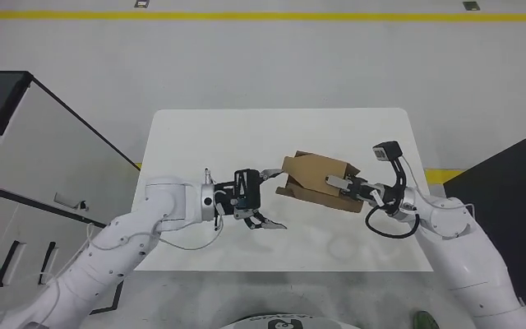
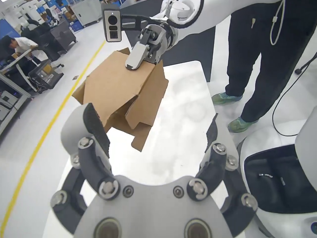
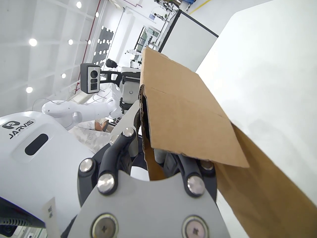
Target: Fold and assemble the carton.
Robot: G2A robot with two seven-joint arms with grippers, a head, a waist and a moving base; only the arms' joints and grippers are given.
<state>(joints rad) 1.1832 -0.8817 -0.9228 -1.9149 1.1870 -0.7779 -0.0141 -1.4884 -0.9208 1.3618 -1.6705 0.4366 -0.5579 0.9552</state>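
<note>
A brown carton [image 1: 316, 174] is held up partly folded over the middle of the white table [image 1: 246, 132], its end flaps loose. My right gripper [image 1: 339, 183] is shut on the carton's upper panel at its right end; in the left wrist view that right gripper [image 2: 133, 61] pinches the top edge of the carton [image 2: 118, 90]. In the right wrist view a carton [image 3: 183, 115] wall stands between my right gripper [image 3: 146, 134] fingers. My left gripper [image 1: 280, 199] is open just left of the carton, not touching it. In its own view the left gripper [image 2: 153, 127] frames the loose flaps.
Bare table surface [image 2: 180, 115] lies in front of and behind the carton. A dark-framed partition [image 1: 49, 140] stands off the table's left side. A yellow floor line [image 1: 263, 15] runs behind the table.
</note>
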